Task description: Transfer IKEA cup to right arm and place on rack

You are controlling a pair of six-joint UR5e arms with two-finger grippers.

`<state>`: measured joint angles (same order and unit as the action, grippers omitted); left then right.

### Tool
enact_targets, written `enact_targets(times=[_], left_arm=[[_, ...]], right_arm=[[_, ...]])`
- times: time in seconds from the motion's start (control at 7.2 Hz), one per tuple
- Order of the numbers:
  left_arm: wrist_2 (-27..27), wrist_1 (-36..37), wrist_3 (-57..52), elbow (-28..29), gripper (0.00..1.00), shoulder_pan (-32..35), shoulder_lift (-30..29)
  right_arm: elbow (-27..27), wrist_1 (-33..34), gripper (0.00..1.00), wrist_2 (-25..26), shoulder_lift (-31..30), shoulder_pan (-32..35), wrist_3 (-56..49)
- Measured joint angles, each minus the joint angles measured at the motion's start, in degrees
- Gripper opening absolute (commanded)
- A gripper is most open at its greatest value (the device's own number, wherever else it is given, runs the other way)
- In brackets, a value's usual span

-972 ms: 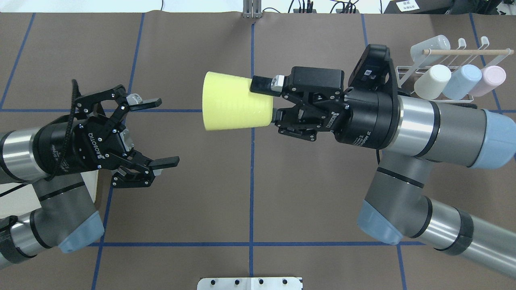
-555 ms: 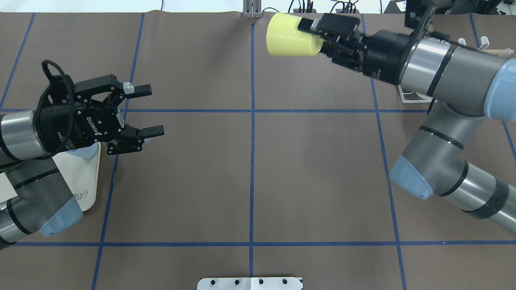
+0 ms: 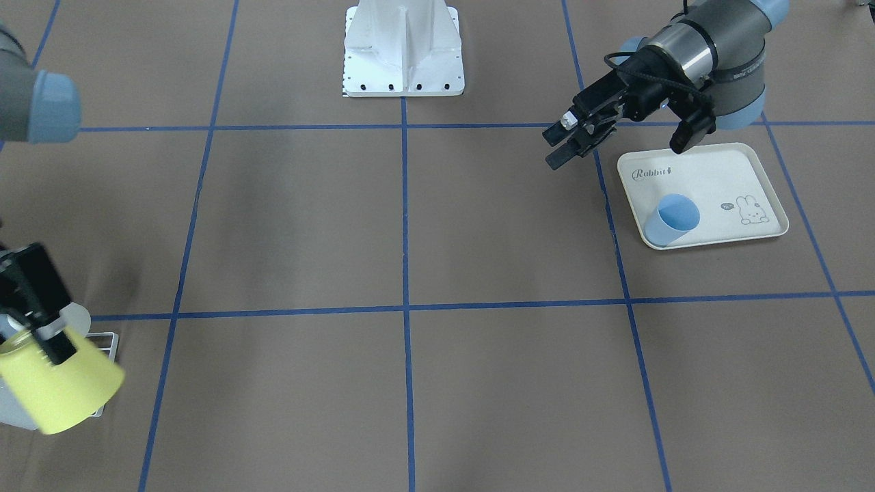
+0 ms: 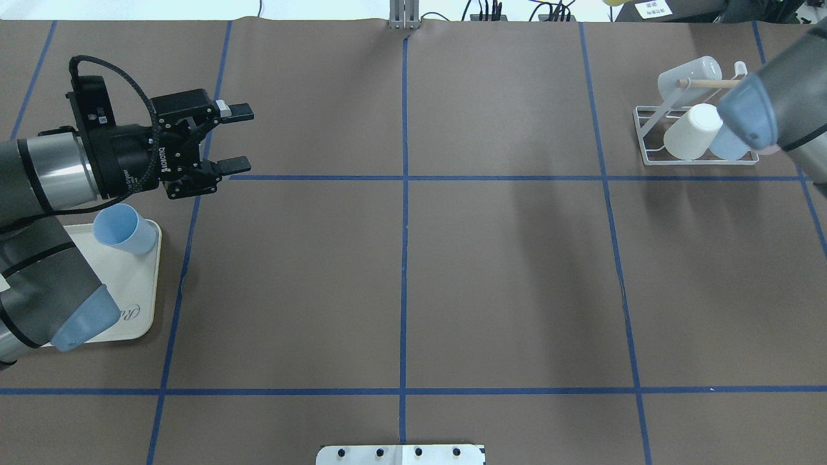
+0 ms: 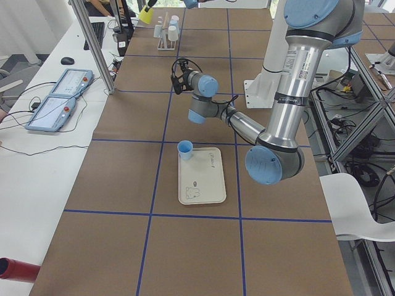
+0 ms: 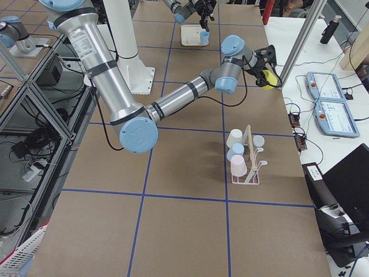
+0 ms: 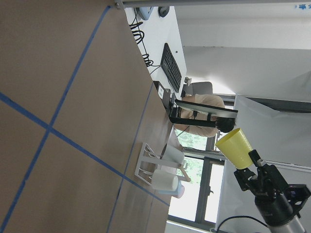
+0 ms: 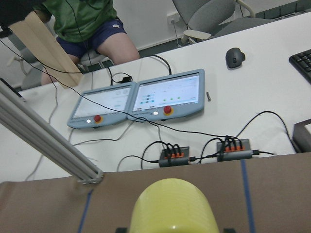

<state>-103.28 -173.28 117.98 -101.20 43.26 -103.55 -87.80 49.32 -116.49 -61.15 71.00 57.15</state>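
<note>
We judge the handover done: the right arm's black gripper (image 7: 249, 166) has its fingers clamped on the yellow tapered plastic cup (image 3: 61, 389), aloft at the front view's lower left. Racking is not yet done. The left black gripper (image 4: 240, 138) shows its fingers wide and empty. The white wire rack (image 4: 646, 139) carries a white cup (image 4: 692, 131) and others. A light-blue cup (image 3: 673, 217) stands on the cream rabbit-print tray (image 3: 718, 178).

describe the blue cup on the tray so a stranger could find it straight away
Find the cream rabbit-print tray on the robot's left side of the table. The blue cup stands upright, alone, at one corner of it. Another pale blue cup sits tilted on the white wire rack at the opposite end, between other cups.
</note>
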Motion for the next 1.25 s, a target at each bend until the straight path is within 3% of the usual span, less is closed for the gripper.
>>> enact_targets(times=[0.28, 0.42, 0.83, 1.25], left_arm=[[-0.06, 0.82, -0.43, 0.58, 1.00, 0.29, 0.38], [-0.07, 0.89, -0.46, 0.74, 1.00, 0.29, 0.48], [-0.06, 0.92, -0.47, 1.34, 1.00, 0.19, 0.47], [0.07, 0.87, -0.50, 1.98, 1.00, 0.08, 0.43]], right_arm=[[13.84, 3.00, 0.33, -8.42, 4.57, 7.63, -14.37], [17.34, 8.31, 0.33, -9.66, 6.65, 9.25, -20.98], [19.58, 23.75, 0.33, -12.10, 7.81, 11.36, -37.13], [21.24, 25.88, 0.33, -15.64, 5.63, 11.26, -38.61]])
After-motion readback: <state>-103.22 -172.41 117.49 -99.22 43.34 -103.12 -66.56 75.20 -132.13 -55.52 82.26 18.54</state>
